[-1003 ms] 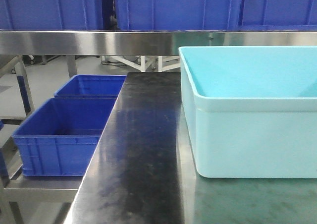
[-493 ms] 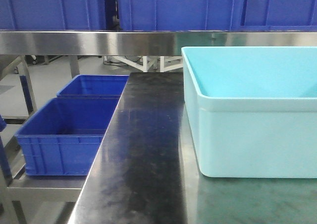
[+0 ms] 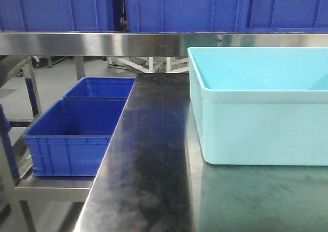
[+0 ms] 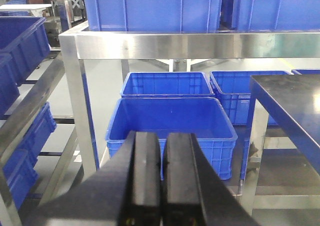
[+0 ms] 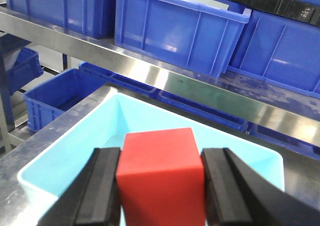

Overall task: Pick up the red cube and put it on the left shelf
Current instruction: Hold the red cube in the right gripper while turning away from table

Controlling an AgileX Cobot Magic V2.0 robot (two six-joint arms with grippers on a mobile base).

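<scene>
Right wrist view gives me the red cube [image 5: 161,171] clamped between the two fingers [image 5: 102,186] of the right end effector [image 5: 162,191], one pad flat against each side face. The cube hangs above the pale blue tub [image 5: 75,151], clear of its floor, towards the near end. From the left wrist I see the left end effector [image 4: 162,181] with its fingers pressed together and nothing between them, pointing at two blue crates [image 4: 172,118] lined up one behind the other. In the front view the tub [image 3: 256,129] sits on the right of the steel surface [image 3: 148,155], and the crates [image 3: 77,139] rest on a low shelf [image 3: 51,188] just beside the surface's left edge.
</scene>
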